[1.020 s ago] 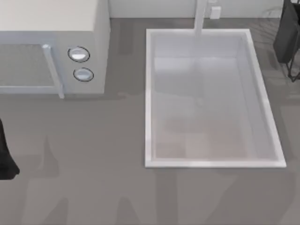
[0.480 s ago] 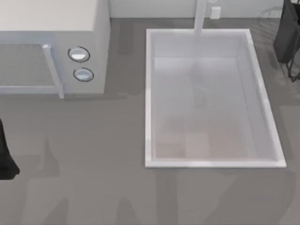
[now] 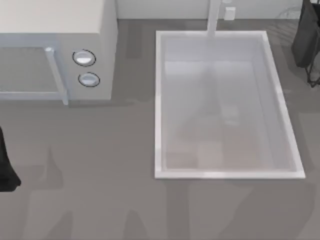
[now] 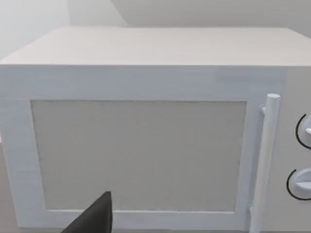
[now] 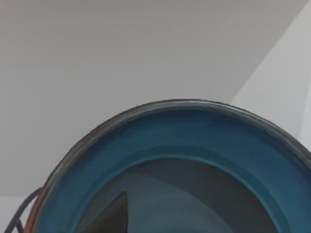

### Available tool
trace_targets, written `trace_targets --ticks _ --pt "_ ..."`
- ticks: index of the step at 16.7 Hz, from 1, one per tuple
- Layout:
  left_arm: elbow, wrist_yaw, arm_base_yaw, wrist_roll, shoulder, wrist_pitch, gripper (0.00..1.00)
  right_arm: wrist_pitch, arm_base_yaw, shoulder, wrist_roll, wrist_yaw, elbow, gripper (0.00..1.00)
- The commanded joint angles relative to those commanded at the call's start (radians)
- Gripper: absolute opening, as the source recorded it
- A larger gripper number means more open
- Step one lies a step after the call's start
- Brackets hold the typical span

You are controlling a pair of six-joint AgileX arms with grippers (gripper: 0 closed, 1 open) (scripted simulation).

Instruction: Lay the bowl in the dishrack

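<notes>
Bowl (image 5: 194, 160) close under right wrist camera, presumably carried toward dishrack (image 3: 311, 45) at 2 o'clock (grip state: cannot tell). Left arm parked.

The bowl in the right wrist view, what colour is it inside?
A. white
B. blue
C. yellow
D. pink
B: the bowl close to the right wrist camera has a deep blue-teal inside wall under a thin dark rim that turns reddish-brown at one edge.
</notes>
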Motion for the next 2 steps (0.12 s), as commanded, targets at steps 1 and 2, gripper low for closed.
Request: trace_targets --ticks 1,2 --pt "0.000 0.000 0.000 0.000 0.000 0.000 1.00 0.000 0.000 0.000 0.000 0.000 0.000 1.00" --pt "0.000 0.000 0.000 0.000 0.000 0.000 1.00 0.000 0.000 0.000 0.000 0.000 0.000 1.00"
